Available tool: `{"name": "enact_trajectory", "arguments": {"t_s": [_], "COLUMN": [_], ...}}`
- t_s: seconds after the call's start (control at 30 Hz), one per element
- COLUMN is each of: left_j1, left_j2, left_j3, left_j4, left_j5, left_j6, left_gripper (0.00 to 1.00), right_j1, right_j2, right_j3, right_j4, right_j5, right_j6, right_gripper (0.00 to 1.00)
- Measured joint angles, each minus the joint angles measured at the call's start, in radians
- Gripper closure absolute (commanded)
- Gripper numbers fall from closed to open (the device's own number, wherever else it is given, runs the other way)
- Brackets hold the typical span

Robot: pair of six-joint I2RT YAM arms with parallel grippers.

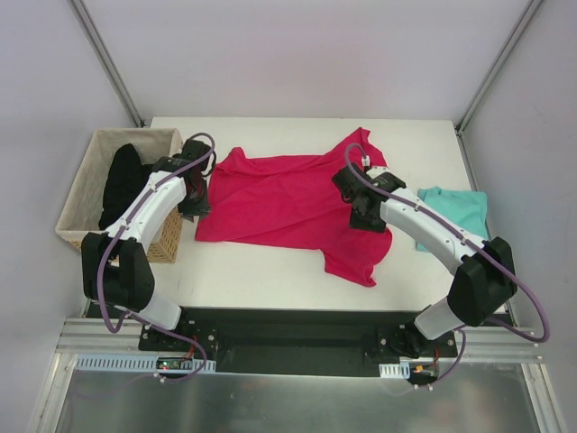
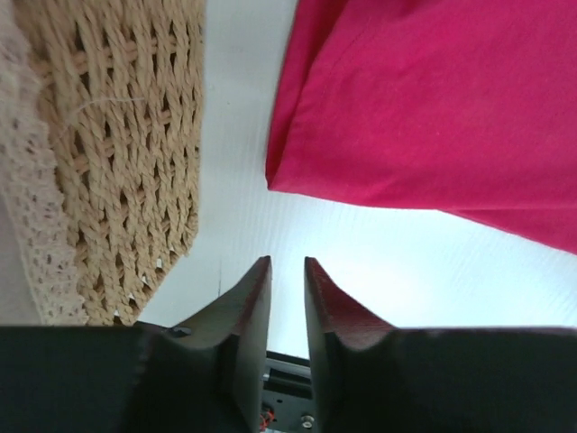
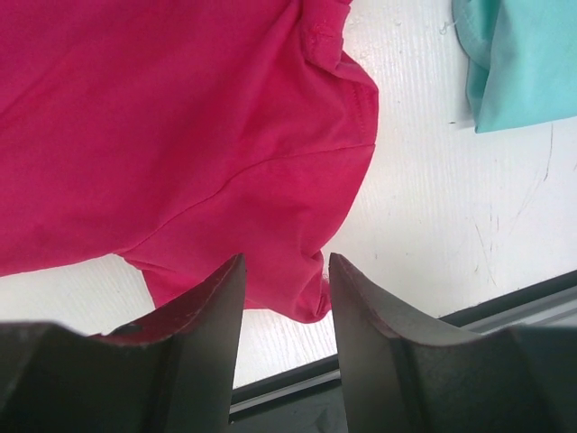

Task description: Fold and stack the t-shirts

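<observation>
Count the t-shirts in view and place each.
2. The pink t-shirt lies spread mid-table; the teal t-shirt sits at the right edge, partly hidden by the right arm.

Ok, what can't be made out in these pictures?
Teal shirt: top view, right arm covers its near side; right wrist view, frame edge cuts it off.
Black garment: top view, basket and left arm hide part.
Pink shirt: left wrist view shows only a corner.

Pink t-shirt (image 1: 279,198) spread on table (image 1: 252,271); teal t-shirt (image 1: 460,209) apparently folded at right edge.
</observation>
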Motion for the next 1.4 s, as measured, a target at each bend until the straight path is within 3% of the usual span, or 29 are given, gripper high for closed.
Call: {"name": "enact_trajectory", "arguments": {"t_s": [0.1,0.27,0.6,1.4], "left_j1": [0.0,-0.001,-0.001,0.0], "left_j2": [-0.003,-0.008,0.03,0.282], "left_j3": [-0.033,-0.086,-0.109,-0.038], "left_j4": [-0.002,-0.003,0.016,0.115], "left_j5": [0.019,0.034,0.035,0.039], "left_j6": [-0.011,-0.023,-0.034,-0.044], "left_gripper": [0.88,0.77,0.71,0.7], "right_j1": [0.0,0.0,-0.005,-0.09], "right_j2": [0.002,0.005,0.005,-0.07], "right_j3": [-0.002,-0.008,-0.008,-0.019], "right_j4": [0.014,0.023,0.028,0.015], "right_j5": [-0.01,-0.019,-0.024,-0.024], "right_j6": [-0.002,-0.006,-0.021,-0.051], "right_gripper": [0.55,0.55,0.55,0.54]}}
